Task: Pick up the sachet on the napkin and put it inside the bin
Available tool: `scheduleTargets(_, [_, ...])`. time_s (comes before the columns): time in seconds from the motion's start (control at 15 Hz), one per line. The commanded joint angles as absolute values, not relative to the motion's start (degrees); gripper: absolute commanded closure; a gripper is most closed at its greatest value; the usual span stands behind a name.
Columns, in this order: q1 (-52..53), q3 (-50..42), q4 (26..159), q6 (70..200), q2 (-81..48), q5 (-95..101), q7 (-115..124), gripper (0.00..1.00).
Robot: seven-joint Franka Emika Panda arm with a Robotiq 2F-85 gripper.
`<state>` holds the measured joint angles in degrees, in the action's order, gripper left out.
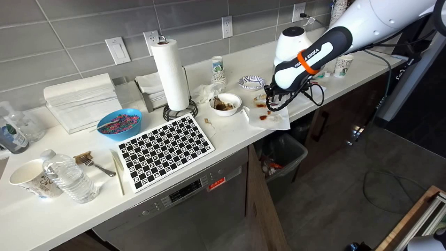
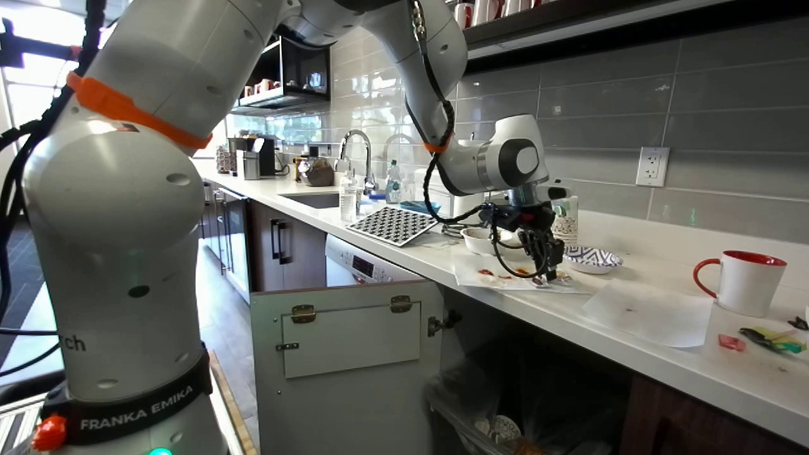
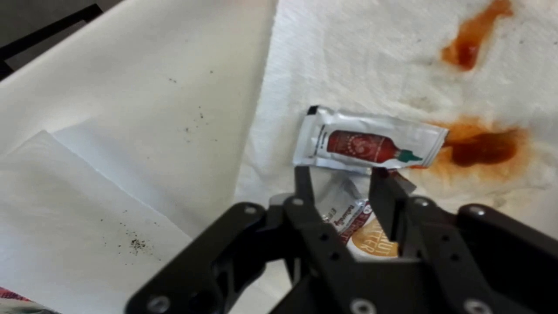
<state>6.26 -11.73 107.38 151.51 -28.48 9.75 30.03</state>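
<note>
A white sachet [image 3: 370,146] printed with a red bottle lies on the sauce-stained white napkin [image 3: 375,65] in the wrist view. The napkin also shows in both exterior views [image 1: 256,120] [image 2: 471,275]. My gripper [image 3: 340,176] is open, its fingertips apart at the sachet's near long edge; I cannot tell whether they touch it. A silver wrapper with an orange label [image 3: 375,240] lies below, partly hidden by the fingers. In both exterior views the gripper [image 1: 273,101] [image 2: 548,275] is low over the napkin. The dark bin [image 1: 298,158] [image 2: 452,414] stands below the counter, holding some waste.
An open cabinet door [image 2: 347,379] stands beside the bin. A white bowl with food scraps [image 1: 224,104] and a patterned plate [image 1: 251,82] are near the gripper. A white paper sheet [image 2: 651,313] and a mug [image 2: 749,284] are farther along the counter. The patterned board [image 1: 165,151] lies on the other side.
</note>
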Motion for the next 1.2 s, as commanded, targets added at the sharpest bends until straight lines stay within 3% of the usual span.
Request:
scheduleTargets(0.0, [6.1, -12.1, 108.3, 153.5, -29.5, 9.2, 29.2, 0.29])
scheduleTargets(0.13, [6.1, -12.1, 108.6, 153.6, -29.7, 9.1, 29.1, 0.14])
scheduleTargets(0.33, [6.2, -12.5, 109.2, 153.9, -29.5, 9.3, 29.4, 0.11])
scheduleTargets(0.53, [6.5, -13.2, 109.6, 153.8, -28.9, 9.7, 29.9, 0.23])
scheduleTargets(0.8, [6.5, -13.3, 109.5, 153.9, -29.0, 9.5, 29.9, 0.28])
scheduleTargets(1.07, [6.4, -12.7, 109.0, 153.8, -29.5, 9.1, 29.4, 0.42])
scheduleTargets(1.13, [6.4, -12.6, 109.0, 153.8, -29.5, 9.0, 29.4, 0.41])
